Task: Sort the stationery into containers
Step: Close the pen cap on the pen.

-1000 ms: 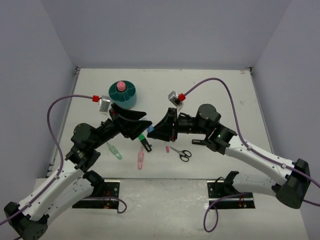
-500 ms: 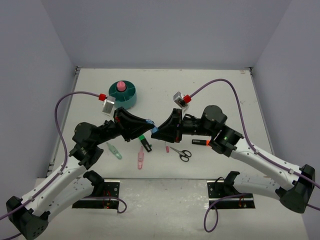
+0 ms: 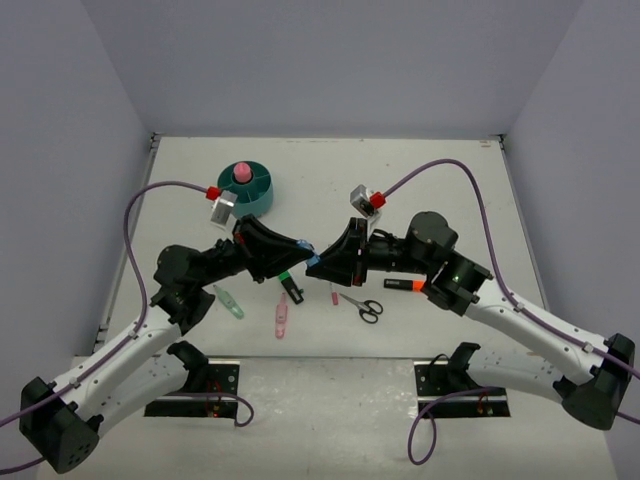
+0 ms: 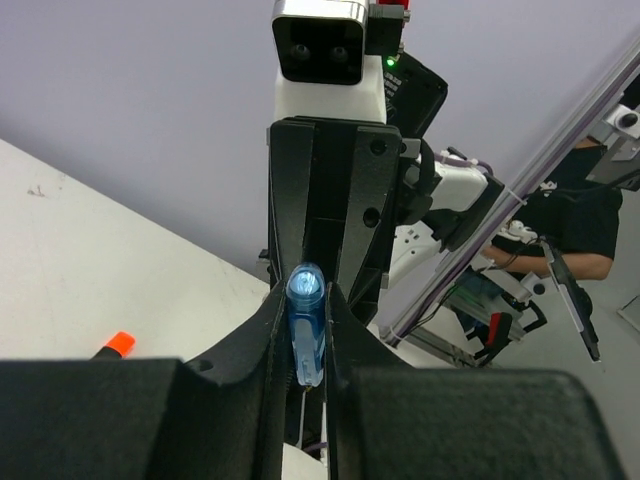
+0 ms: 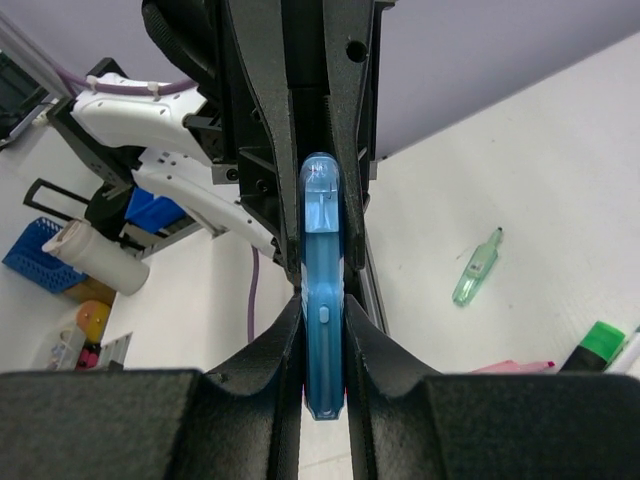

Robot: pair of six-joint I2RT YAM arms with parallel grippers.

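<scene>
Clamping blue marker [image 5: 322, 300] with left fingers [image 4: 262, 345] and right fingers [image 5: 272, 350] together; wrist views show grip, top view does too.

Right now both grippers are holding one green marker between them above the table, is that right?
Not green. The left gripper and right gripper hold one blue marker between them above the table; both wrist views show its colour.

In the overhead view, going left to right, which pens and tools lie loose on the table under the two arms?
pale green marker → pink marker → scissors → black-and-orange marker
</scene>
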